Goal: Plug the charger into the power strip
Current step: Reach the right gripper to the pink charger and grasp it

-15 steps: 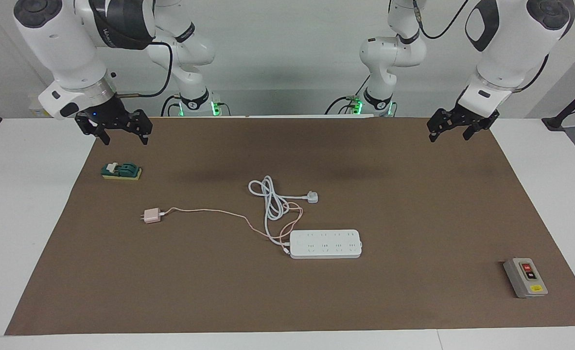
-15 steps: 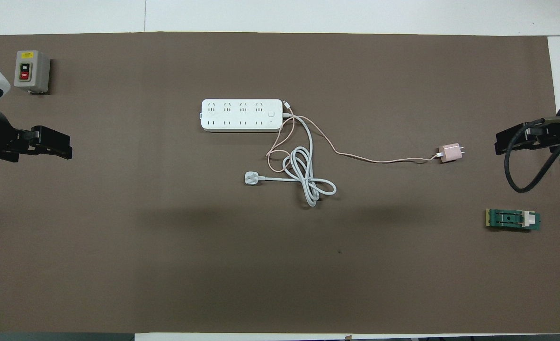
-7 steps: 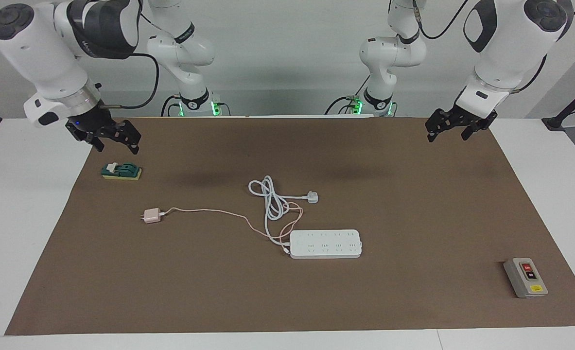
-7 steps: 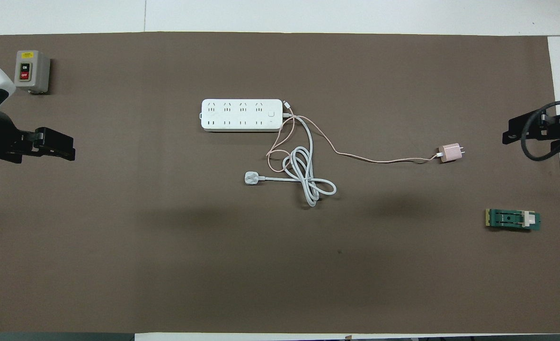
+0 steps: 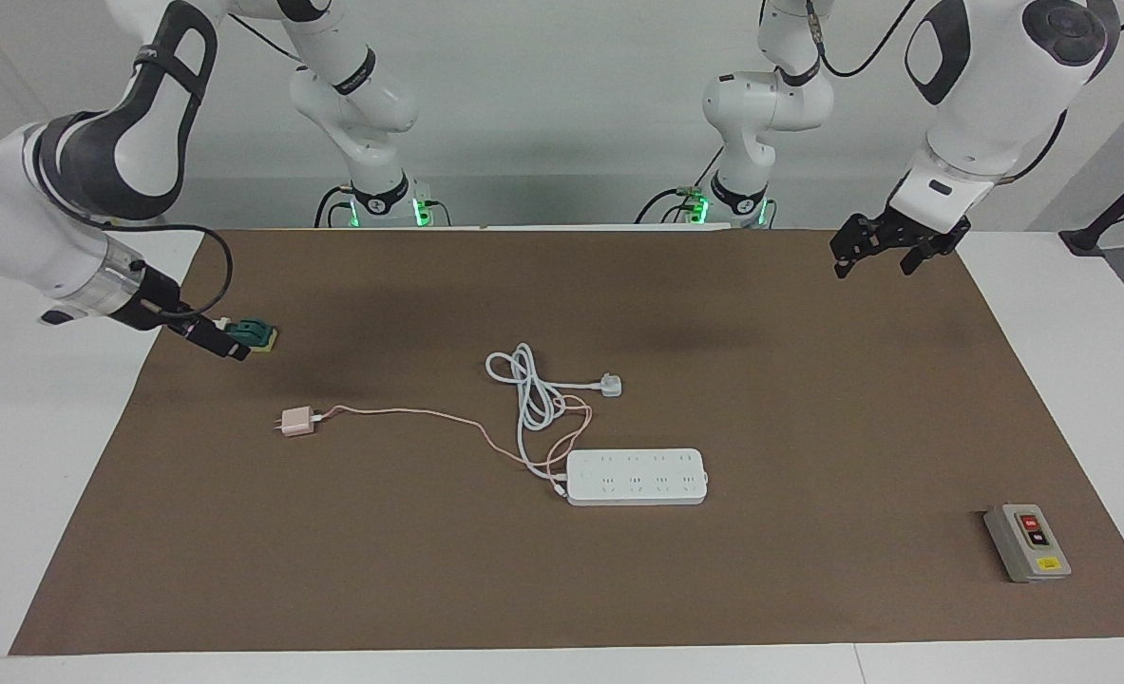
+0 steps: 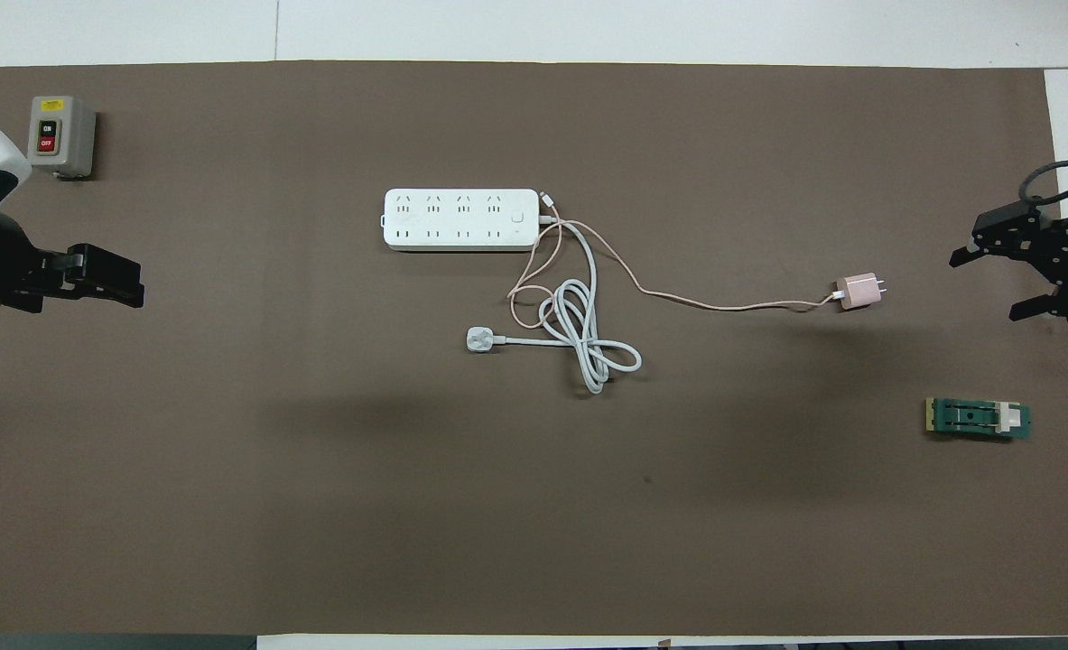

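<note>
Both my arms are up off the brown mat (image 5: 809,589), nothing held.

Right gripper (image 6: 994,284): jaws spread wide, empty, fingers pointing mostly down, tilted slightly. It's over the mat's edge at the right arm's end, roughly level with the charger (image 5: 295,421). In the facing view it overlaps the green block (image 5: 256,334), so I can't tell from there whether it touches it; overhead shows the two well apart.

Left gripper (image 5: 880,252): jaws open, empty, hovering over the mat about midway along the edge at the left arm's end. This arm is waiting.

Charger: small pink cube lying flat on the mat toward the right arm's end, prongs facing that end, unplugged. Its thin pink cable (image 5: 409,413) runs across the mat to the power strip (image 5: 636,477) and loops near the strip's end.

Power strip: flat on the mat about mid-table, long side parallel to the mat's long edges, sockets up. Its thick white cord (image 5: 528,389) is coiled just robot-side of it, white plug (image 5: 611,385) lying loose beside the coil.

Grey switch box (image 5: 1027,542) sits near the mat corner at the left arm's end, farthest from the robots.
</note>
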Controlling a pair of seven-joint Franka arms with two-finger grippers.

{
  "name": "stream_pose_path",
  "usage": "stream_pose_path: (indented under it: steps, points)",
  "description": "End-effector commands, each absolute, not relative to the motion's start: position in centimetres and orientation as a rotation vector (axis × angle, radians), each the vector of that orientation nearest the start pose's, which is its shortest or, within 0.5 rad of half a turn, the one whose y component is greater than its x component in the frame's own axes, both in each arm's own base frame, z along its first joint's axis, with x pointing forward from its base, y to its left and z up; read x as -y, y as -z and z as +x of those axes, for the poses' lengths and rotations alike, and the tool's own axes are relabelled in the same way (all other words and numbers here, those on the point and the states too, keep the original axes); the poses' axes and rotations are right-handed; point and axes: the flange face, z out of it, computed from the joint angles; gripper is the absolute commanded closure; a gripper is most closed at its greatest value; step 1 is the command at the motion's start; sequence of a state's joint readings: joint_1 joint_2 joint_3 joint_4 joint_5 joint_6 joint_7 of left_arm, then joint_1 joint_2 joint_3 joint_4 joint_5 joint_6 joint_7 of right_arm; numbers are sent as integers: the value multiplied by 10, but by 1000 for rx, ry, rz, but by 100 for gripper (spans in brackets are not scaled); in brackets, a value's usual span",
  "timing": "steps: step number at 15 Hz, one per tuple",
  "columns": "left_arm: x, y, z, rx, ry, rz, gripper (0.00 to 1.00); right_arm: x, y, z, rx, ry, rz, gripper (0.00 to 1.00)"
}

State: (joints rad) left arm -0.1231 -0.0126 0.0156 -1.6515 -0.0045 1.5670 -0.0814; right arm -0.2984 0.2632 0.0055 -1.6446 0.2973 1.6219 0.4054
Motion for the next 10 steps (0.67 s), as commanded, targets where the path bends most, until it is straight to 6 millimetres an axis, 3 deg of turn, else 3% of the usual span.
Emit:
stream_pose_path:
  steps: [1,4,7,10]
  points:
    - [53,-597,536,-39,-115,-3130,0,166,-399,597,-1270,-557,-2413,0]
    - [53,-597,536,-39,-115,-3130,0,178,-346,603,-1448,-680,-2192,0]
    - [53,-597,536,-39,-114,-3129,0,179,-322,606,-1542,-707,-2077,0]
    - [55,-598,537,-43,-105,-3130,0,171,-284,602,-1571,-783,-1945,0]
